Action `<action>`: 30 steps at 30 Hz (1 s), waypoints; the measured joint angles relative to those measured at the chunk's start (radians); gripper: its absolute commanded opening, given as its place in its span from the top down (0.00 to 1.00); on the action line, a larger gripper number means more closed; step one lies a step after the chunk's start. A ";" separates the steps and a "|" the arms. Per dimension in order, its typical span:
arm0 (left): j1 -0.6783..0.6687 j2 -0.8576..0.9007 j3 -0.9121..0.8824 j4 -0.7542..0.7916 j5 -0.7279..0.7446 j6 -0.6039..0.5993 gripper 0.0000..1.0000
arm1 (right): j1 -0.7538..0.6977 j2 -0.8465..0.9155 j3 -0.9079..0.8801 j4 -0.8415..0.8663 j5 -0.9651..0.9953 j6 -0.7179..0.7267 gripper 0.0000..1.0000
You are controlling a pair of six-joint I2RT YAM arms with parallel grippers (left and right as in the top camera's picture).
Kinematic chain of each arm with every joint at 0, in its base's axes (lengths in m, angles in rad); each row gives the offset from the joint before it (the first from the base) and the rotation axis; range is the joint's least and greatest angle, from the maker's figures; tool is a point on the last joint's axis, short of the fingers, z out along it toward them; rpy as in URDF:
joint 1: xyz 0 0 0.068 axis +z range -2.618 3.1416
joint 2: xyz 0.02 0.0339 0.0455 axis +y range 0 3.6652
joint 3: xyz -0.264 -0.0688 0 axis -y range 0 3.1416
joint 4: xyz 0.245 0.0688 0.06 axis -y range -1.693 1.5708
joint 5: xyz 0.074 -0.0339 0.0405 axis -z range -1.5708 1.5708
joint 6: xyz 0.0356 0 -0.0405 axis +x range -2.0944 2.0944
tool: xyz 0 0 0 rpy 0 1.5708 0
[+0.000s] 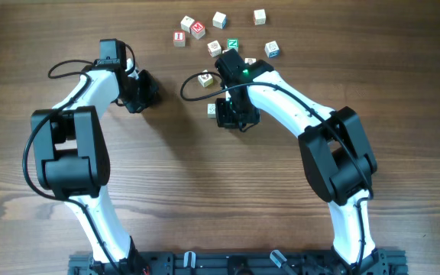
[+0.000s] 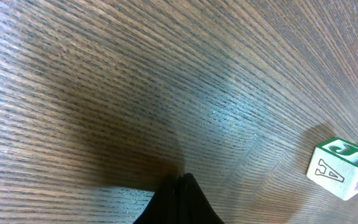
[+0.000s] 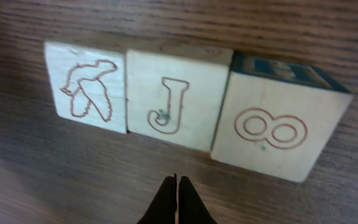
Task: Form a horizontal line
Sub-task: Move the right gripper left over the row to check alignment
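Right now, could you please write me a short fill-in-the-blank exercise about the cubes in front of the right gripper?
The row in the right wrist view holds ___ cubes. Its middle cube shows the letter ___. The cube at the picture's left end shows a drawn ___. Missing words: three, J, bird.

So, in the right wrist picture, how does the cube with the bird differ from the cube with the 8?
The bird cube bears a red bird outline; the 8 cube a red 8 lying sideways. The bird cube's top looks plain; the 8 cube's top is blue. The bird cube sits square to the J cube; the 8 cube does too. Both are pale wood beside the J cube.
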 measured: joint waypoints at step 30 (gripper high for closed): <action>0.000 0.000 -0.001 0.003 0.000 0.000 0.96 | 0.034 0.000 0.000 0.104 0.000 0.000 0.95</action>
